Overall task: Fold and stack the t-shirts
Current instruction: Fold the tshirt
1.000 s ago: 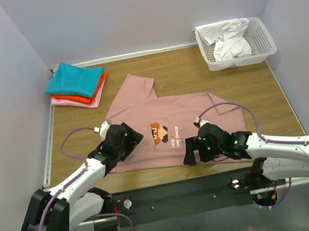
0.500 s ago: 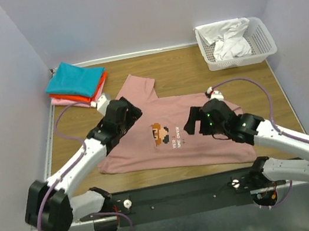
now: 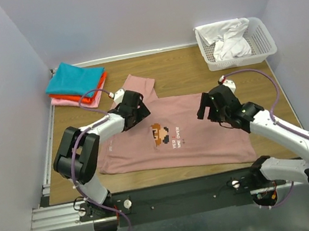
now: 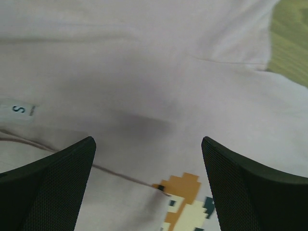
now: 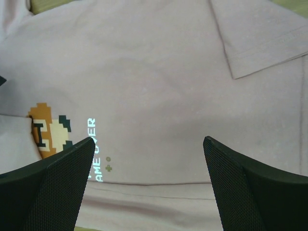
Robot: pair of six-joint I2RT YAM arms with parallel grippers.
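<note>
1. Dusty-pink t-shirt point(image 3: 201, 143): spread print-up on the wooden table point(image 3: 182, 68). A pixel figure point(image 3: 159, 132) and white text point(image 3: 177, 142) sit at its middle.
2. Left gripper point(image 4: 147, 147): over the shirt's left part, close to the size tag point(image 4: 19, 109). Fingers wide apart, nothing between them.
3. Right gripper point(image 5: 149, 144): over the shirt's right part, near a folded-over corner of the bottom hem. Fingers wide apart, nothing between them.
4. Folded t-shirts point(image 3: 76, 84): beyond the shirt's far-left edge. Teal lies on orange-red, with pink underneath.
5. White mesh basket point(image 3: 262, 42): beyond the shirt's far-right side and well apart from it. It holds crumpled white cloth point(image 3: 228, 42).
</note>
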